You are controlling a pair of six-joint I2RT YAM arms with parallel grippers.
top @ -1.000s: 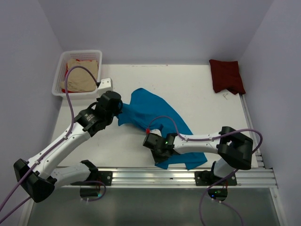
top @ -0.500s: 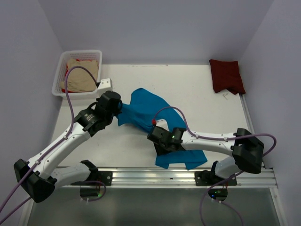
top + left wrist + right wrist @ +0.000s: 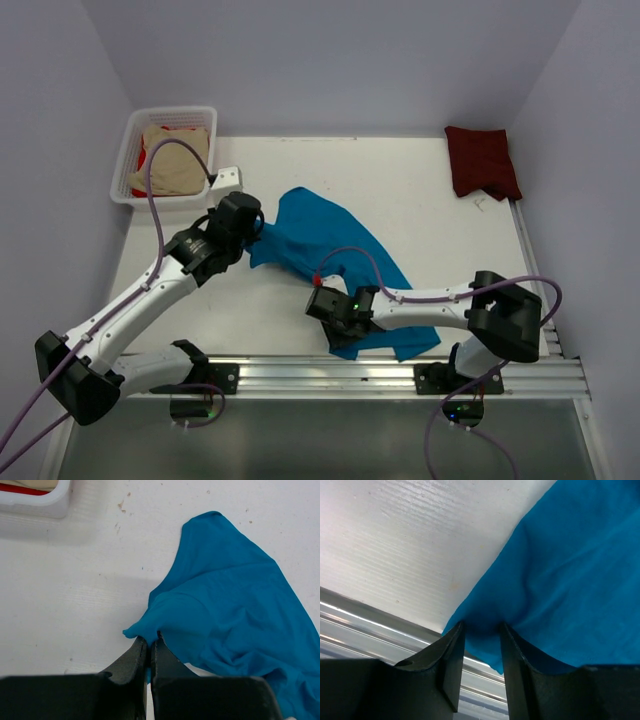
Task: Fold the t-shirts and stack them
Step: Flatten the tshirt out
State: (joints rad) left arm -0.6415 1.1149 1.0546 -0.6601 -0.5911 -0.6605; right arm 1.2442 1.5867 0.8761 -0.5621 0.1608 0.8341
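The right gripper [image 3: 481,627], which half a second ago reaches farther out over the teal t-shirt [image 3: 330,235], is now drawn back left and toward the near edge of the worktop [image 3: 420,190], close to its place a second ago. The right elbow [image 3: 505,318] comes in from the right with it. The purple cable [image 3: 345,255] at that wrist loops lower. The left gripper [image 3: 149,642] stays in place.

A loose shirt [image 3: 330,240] lies across the middle of the table [image 3: 420,195], reaching toward the near edge. The left gripper [image 3: 255,228] pinches its left edge. The right gripper [image 3: 335,322] is closing on its near corner, just behind the rail [image 3: 330,372]. A folded shirt [image 3: 482,160] lies in the far right corner. The basket [image 3: 125,150] in the far left corner holds more shirts [image 3: 172,165].
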